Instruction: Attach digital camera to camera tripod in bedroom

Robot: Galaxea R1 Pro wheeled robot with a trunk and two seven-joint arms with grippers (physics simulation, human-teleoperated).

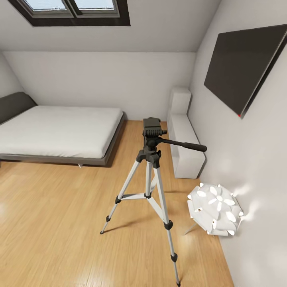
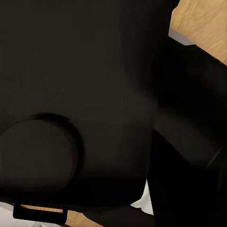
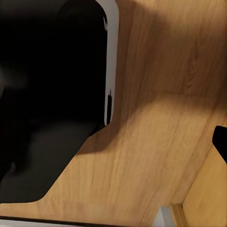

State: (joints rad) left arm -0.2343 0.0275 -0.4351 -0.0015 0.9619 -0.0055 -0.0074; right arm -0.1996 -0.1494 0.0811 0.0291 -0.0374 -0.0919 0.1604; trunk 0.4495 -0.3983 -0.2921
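The camera tripod (image 1: 148,179) stands on the wood floor in the middle of the bedroom, in the head view. It has silver legs spread wide and a black head (image 1: 153,130) with a bare top. Its long pan handle (image 1: 186,146) points right. In the left wrist view a black boxy bulk (image 2: 94,80) with a round disc (image 2: 35,156) lies very close to the lens. I cannot tell whether it is the digital camera or whether fingers hold it. The right wrist view looks down on wood floor (image 3: 161,118) beside a dark rounded body (image 3: 47,85).
A low grey bed (image 1: 59,131) lies at the left. A white low cabinet (image 1: 185,147) stands against the right wall, under a dark wall TV (image 1: 243,67). A white flower-shaped lamp (image 1: 215,209) glows on the floor right of the tripod. A skylight (image 1: 75,10) is overhead.
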